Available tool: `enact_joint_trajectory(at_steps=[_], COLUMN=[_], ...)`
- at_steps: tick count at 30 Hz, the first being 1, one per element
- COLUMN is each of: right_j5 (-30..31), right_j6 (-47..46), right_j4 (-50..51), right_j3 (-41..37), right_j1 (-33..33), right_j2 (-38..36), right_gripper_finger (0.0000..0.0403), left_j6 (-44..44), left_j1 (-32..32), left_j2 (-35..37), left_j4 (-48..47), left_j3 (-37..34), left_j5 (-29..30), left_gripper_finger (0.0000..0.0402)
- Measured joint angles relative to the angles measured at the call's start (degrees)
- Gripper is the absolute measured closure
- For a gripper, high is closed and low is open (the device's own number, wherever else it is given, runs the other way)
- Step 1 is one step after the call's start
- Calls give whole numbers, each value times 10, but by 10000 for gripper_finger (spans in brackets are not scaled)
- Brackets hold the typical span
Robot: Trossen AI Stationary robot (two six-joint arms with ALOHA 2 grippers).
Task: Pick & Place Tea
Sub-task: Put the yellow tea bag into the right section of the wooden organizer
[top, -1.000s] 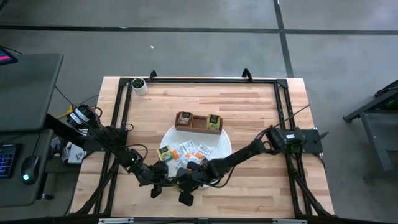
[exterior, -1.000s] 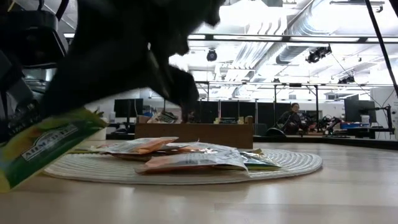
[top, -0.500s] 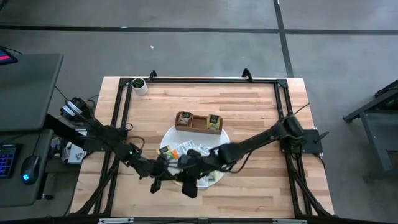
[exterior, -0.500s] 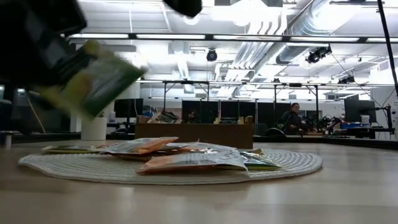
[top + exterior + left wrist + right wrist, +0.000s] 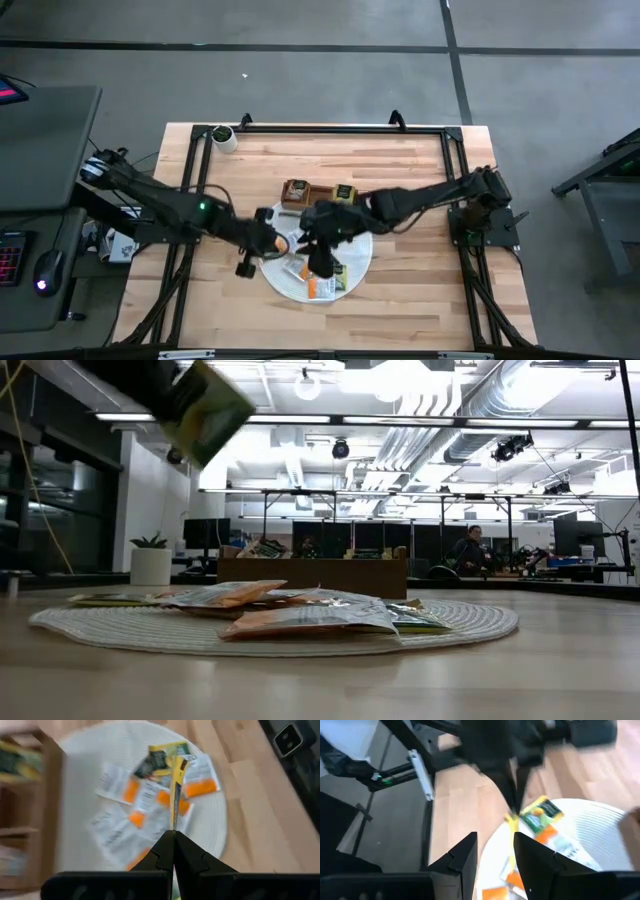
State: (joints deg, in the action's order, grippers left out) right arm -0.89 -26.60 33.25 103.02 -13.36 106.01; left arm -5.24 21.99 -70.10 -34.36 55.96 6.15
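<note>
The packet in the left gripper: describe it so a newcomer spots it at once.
Find the round white woven mat at the table's middle. Above its left edge, the left gripper is shut on a green-and-yellow tea packet. It alone hangs in the air; the others lie on the mat or stand in the wooden box.

Glossy printed packets (image 5: 310, 618) on a ribbed woven mat (image 5: 470, 622), pale smooth-planked wooden table (image 5: 420, 170), matt.
</note>
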Motion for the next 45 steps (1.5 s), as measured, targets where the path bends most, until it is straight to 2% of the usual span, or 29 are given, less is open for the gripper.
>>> enact_joint_trajectory(at_steps=[5, 10, 16, 20, 25, 29, 35, 45], right_j5=[13, 45, 42, 46, 82, 101, 109, 75], right_j6=[14, 32, 76, 104, 117, 116, 117, 116], right_j4=[39, 36, 16, 16, 17, 19, 19, 33], right_j3=[0, 0, 0, 0, 0, 0, 0, 0], right_j1=[26, 45, 61, 64, 65, 67, 75, 82], right_j2=[-13, -20, -20, -20, -20, -18, -15, -8], right_gripper_finger=[278, 278, 265, 221, 157, 130, 137, 191], left_j6=[105, 152, 165, 156, 154, 152, 148, 149], left_j1=[-43, -67, -93, -109, -134, -152, -169, -173], left_j2=[-28, -41, -49, -49, -49, -49, -64, -86], left_j4=[-140, -232, -241, -235, -212, -191, -186, -161], left_j3=[121, 188, 203, 203, 203, 203, 203, 202], left_j5=[11, 24, 24, 23, 21, 4, -7, -15], left_gripper_finger=[401, 401, 401, 401, 401, 401, 401, 401])
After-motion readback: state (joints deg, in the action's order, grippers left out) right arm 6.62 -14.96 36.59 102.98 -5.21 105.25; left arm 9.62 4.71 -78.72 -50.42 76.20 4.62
